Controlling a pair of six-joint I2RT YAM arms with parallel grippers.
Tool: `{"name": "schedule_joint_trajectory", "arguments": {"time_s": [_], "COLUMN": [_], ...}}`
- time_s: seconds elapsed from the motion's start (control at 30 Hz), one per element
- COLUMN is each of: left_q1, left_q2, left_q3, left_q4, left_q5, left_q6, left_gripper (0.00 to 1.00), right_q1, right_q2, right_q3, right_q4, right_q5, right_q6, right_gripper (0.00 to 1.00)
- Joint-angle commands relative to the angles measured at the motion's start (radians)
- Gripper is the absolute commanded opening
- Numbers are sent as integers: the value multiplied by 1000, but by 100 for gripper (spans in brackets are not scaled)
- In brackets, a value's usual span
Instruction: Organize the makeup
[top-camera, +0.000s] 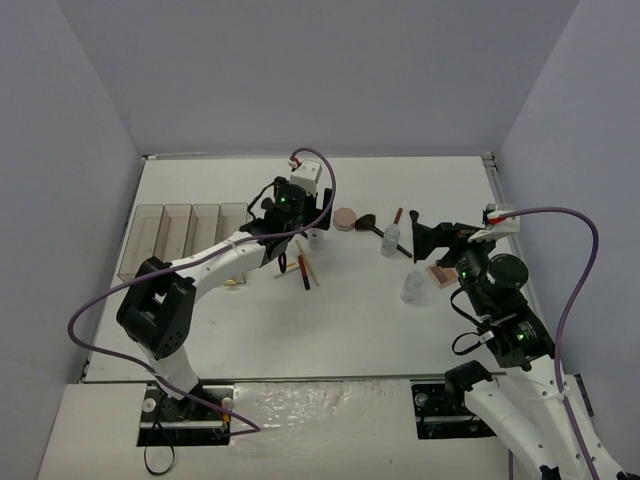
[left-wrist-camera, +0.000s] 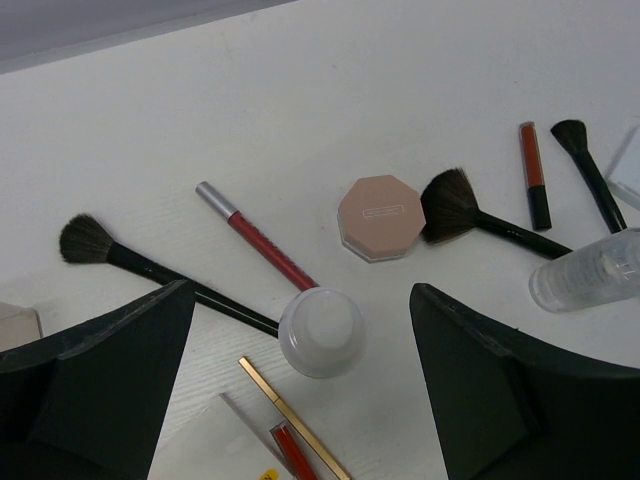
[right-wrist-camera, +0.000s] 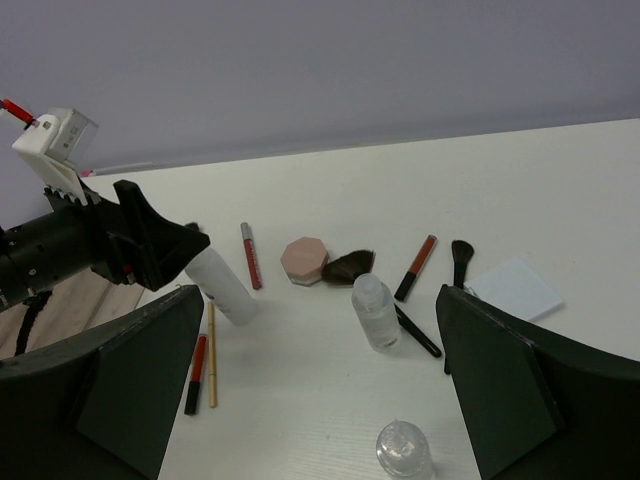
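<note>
The table (left-wrist-camera: 400, 90) is white and matt, with a faint wood-like grain. The pink compact (left-wrist-camera: 381, 217) looks like smooth matt plastic. At three o'clock of it, a fan brush (left-wrist-camera: 452, 205) has soft dark bristles and a glossy black handle. The red pencil (left-wrist-camera: 262, 243) is satiny, with a silvery metallic cap; the gold pencil (left-wrist-camera: 293, 419) shines like metal. The white bottle (left-wrist-camera: 321, 331) is smooth milky plastic, the clear bottle (left-wrist-camera: 590, 272) transparent plastic. The fingers (left-wrist-camera: 100, 370) of the left gripper (left-wrist-camera: 300, 288) are matt black plastic with scuffed edges.
</note>
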Motion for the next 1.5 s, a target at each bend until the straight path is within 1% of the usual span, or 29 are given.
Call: {"name": "schedule_joint_trajectory", "arguments": {"time_s": [0.0, 0.17, 0.33, 0.4, 0.47, 0.53, 0.6, 0.67, 0.7, 0.8, 0.83, 0.97, 1.03, 1.1, 1.17, 1.3, 1.37, 1.43, 1.47], "left_q1": [-8, -8, -12, -15, -18, -21, -25, -25, -25, -25, -25, -22, -9, 19, 57, 267, 344, 482, 534], "left_q2": [2, 50, 66, 68, 70, 73, 79, 72, 66, 22, 6, -87, -134, -179, -225, -293, -306, -311, -310], "left_q3": [33, 52, 35, 21, 20, 20, 30, 43, 46, 57, 62, 128, 144, 152, 147, 107, 89, 73, 70], "left_q4": [114, 103, 112, 120, 122, 124, 113, 96, 90, 64, 52, -60, -91, -114, -134, -148, -139, -143, -145], "left_q5": [-41, -41, -36, -46, -48, -48, -46, -51, -56, -84, -92, -197, -239, -274, -288, -291, -287, -242, -216], "left_q6": [-5, -13, -35, -37, -36, -31, -20, -13, -8, 25, 35, 101, 137, 168, 168, 124, 126, 100, 81], "left_gripper": [87, 85, 81, 77, 72, 64, 53, 30, 20, 3, 0, 0, 0, 0, 0, 0, 0, 0, 0], "right_q1": [11, 11, 11, 11, 11, 11, 11, 11, 12, 12, 12, 20, 23, 28, 35, 50, 57, 65, 71], "right_q2": [15, 15, 11, 18, 24, 25, 24, 22, 22, 22, 22, 19, 15, 11, 9, 3, 0, -9, -11], "right_q3": [9, 11, 6, 9, 9, 11, 11, 10, 9, 9, 11, 27, 27, 27, 28, 26, 28, 29, 29], "right_q4": [69, 70, 70, 69, 69, 69, 69, 71, 71, 71, 71, 53, 52, 52, 52, 51, 49, 48, 48], "right_q5": [-14, -18, -15, -17, -21, -21, -21, -21, -21, -24, -26, -18, -20, -25, -32, -35, -36, -35, -33], "right_q6": [-5, -8, -6, -5, -5, -6, -6, -6, -6, -5, -6, -8, -7, -5, -4, 1, 0, -3, -4], "right_gripper": [100, 100, 100, 100, 100, 100, 100, 100, 100, 100, 100, 100, 100, 100, 100, 100, 100, 100, 100]}}
